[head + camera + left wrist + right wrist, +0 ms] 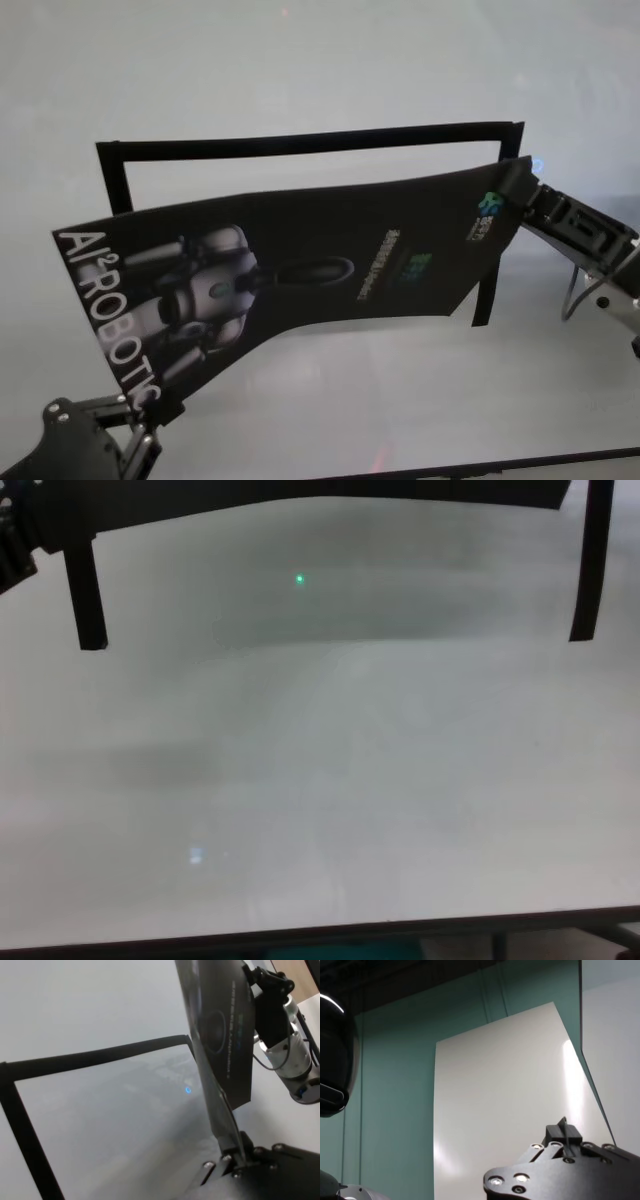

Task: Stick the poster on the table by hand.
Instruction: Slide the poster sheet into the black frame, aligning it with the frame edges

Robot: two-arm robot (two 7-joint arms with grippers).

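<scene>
Held aloft over the white bench (300, 60): the black poster (330, 260), bowed, clear of the surface. Left gripper (150, 415) at 7 o'clock, jaws clamped on the lettered corner. Right gripper (515, 190) at 2 o'clock, jaws pinching the opposite edge. Behind, a black tape outline (300, 143) on the bench. Open white surface toward 6 o'clock, up to the dark near edge.
</scene>
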